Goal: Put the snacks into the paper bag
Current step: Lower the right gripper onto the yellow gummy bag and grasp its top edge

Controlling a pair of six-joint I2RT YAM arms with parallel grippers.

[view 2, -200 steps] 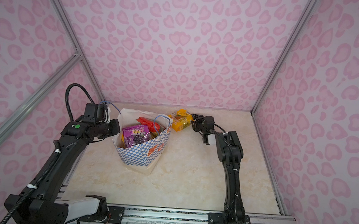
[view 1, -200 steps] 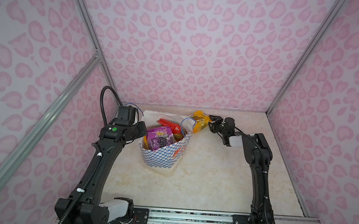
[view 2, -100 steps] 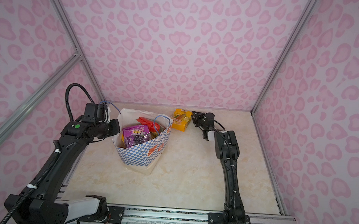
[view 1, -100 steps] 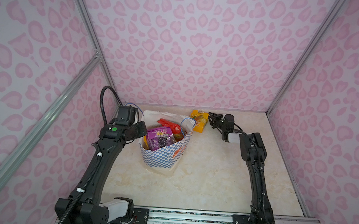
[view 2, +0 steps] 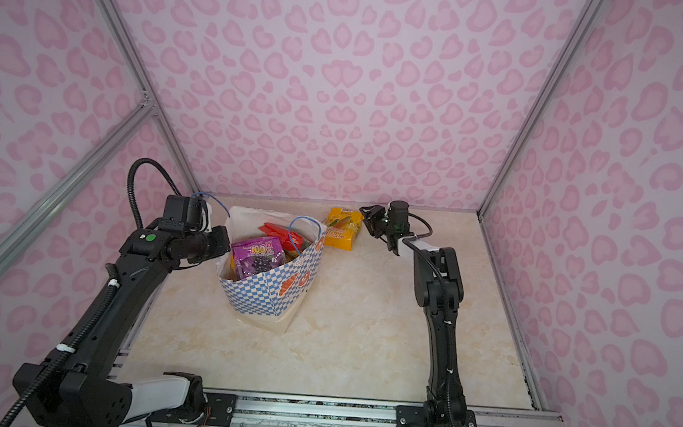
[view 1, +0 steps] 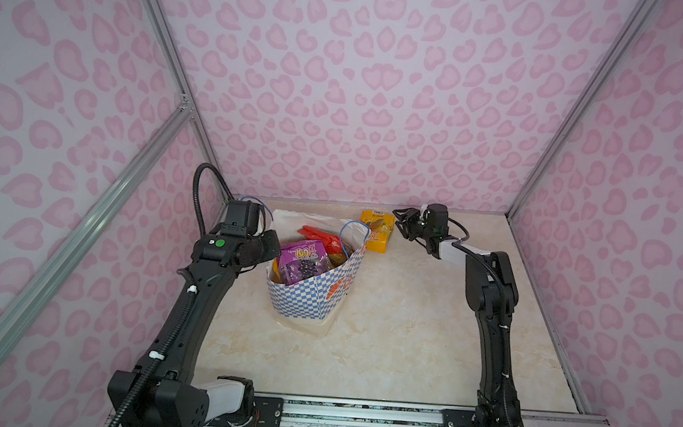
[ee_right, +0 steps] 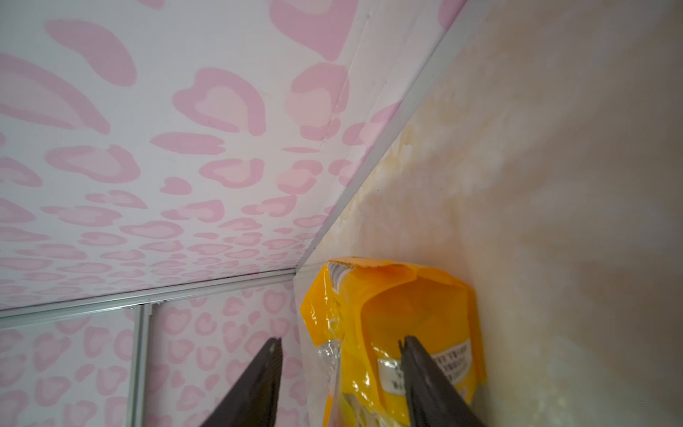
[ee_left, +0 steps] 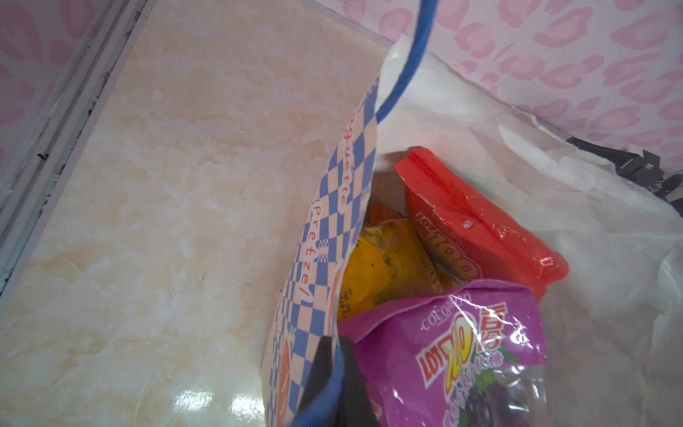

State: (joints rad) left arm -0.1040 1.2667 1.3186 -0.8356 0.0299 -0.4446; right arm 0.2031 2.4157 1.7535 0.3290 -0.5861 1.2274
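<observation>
Paper bag point(ee_left: 325, 229): "Pretzel" | purple packet point(ee_left: 462, 351): "LOT 100" | red packet point(ee_left: 480, 229): "LOT 100"

We see two slim black arms, the left arm point(view 1: 199, 303) and the right arm point(view 1: 491, 301), each rising from the silver rail point(view 1: 357, 414). Just above the rail the left arm has a white link point(view 1: 222, 395). Farther from the rail it carries white cable ties point(view 1: 155, 355), a round green dot point(view 1: 219, 242) and a ribbed black hose point(view 1: 198, 195). Farthest from the rail, the right arm shows a white wrist section point(view 1: 449, 248). The right gripper point(ee_right: 340, 340) ends in dark tapered fingers point(ee_right: 255, 388).
</observation>
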